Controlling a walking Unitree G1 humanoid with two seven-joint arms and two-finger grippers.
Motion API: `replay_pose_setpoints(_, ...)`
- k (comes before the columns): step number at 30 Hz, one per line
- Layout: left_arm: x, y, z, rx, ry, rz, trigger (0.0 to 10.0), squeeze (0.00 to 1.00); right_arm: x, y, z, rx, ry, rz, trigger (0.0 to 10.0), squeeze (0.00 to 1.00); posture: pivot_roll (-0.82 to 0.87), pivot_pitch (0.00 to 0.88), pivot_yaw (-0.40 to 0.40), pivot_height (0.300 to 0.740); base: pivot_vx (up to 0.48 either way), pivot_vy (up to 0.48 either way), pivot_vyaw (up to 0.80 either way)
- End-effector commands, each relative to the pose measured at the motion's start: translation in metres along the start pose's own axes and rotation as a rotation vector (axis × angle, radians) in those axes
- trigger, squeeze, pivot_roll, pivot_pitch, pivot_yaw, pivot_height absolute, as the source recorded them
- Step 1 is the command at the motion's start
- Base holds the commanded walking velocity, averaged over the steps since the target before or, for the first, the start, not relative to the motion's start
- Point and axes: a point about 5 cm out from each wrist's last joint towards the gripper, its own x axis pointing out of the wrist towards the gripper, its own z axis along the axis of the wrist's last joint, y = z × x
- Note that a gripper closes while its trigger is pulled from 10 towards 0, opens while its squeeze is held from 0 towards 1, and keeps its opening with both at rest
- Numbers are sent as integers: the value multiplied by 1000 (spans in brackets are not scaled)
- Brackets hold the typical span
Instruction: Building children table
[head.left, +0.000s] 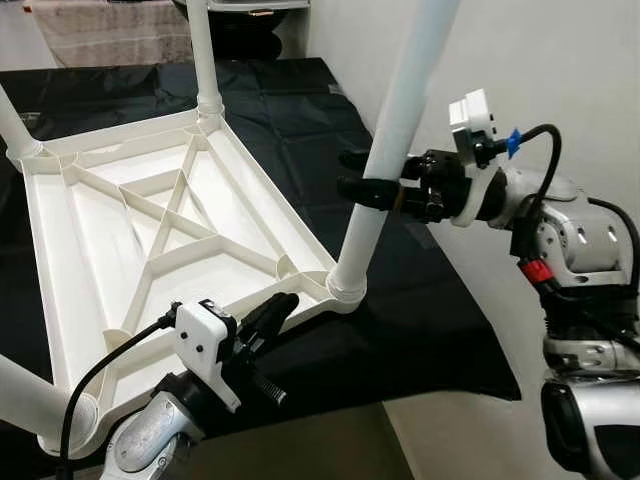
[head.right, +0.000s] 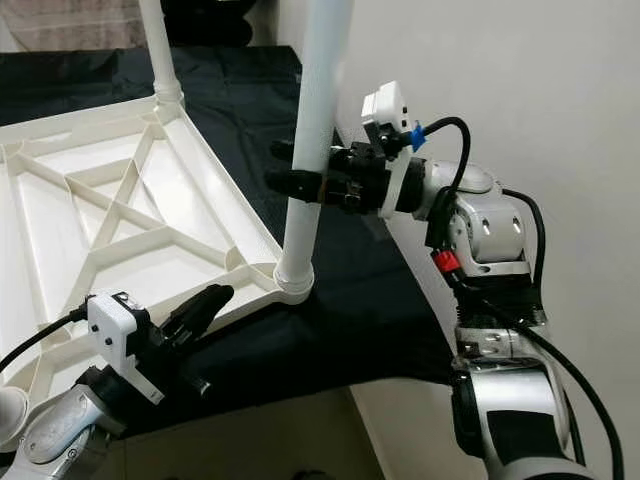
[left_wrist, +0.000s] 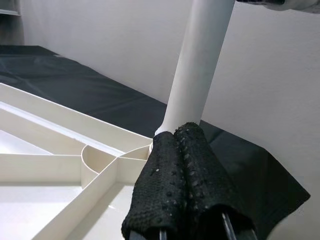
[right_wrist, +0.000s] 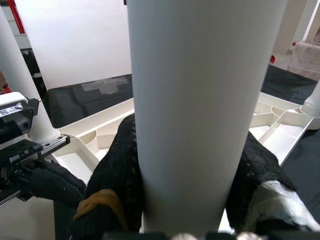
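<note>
On black cloth (head.left: 420, 330): upturned tabletop (head.left: 150, 250); right pincer (head.left: 352, 175) grips leg (head.left: 395, 130), top cropped; left pincer (head.left: 285, 305) clenched.

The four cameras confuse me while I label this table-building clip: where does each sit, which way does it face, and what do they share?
Left eye view: on the head, looking down at the upturned tabletop on black cloth; both arms show.
Right eye view: same scene; right gripper clamps the near leg.
Left wrist view: looks along the shut left gripper at that leg's socket.
Right wrist view: faces the gripped leg between its fingers.
All share this leg.
</note>
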Motion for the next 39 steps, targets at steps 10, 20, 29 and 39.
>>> replay_pose_setpoints(10,1,-3,-2,17,6,-62,10000,0,22,40,-107,281,349,-990,0,0,-60,170,-110,740,0,0,0)
replay_pose_setpoints(20,6,0,-7,24,2,-57,10000,0,65,62,-111,292,330,-871,0,0,-67,128,-106,740,0,0,0)
replay_pose_setpoints(29,5,-2,-7,14,-4,-44,10000,0,58,42,-54,163,64,-529,10000,1000,-58,136,-108,740,0,0,0)
replay_pose_setpoints(39,0,-5,-2,14,-1,-47,10000,0,23,25,-36,73,48,-116,10000,1000,-17,182,-103,740,0,0,0)
